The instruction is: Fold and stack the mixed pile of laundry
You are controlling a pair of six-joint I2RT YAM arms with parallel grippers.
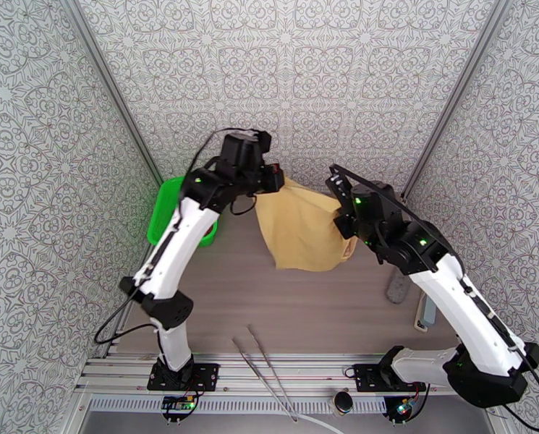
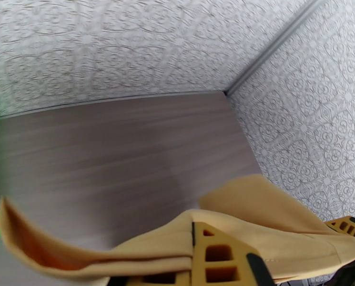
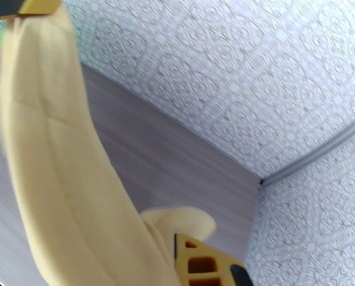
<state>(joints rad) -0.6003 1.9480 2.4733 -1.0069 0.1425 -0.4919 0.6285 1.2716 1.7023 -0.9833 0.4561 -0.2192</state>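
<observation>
The tan cloth (image 1: 302, 229) hangs stretched above the table between both grippers. My left gripper (image 1: 273, 179) is shut on its upper left corner. In the left wrist view the cloth (image 2: 253, 210) drapes over the yellow fingers (image 2: 220, 258). My right gripper (image 1: 341, 220) is shut on the cloth's right edge. The right wrist view has the cloth (image 3: 58, 163) running up from my finger (image 3: 201, 263) toward the other gripper. A sliver of maroon (image 1: 210, 231) shows at the basket's edge, mostly hidden by the left arm.
A bright green mesh basket (image 1: 164, 211) sits at the back left, partly under the left arm. Long metal tongs (image 1: 265, 370) lie near the front edge. A grey object (image 1: 398, 287) rests at the right side. Patterned walls enclose the table.
</observation>
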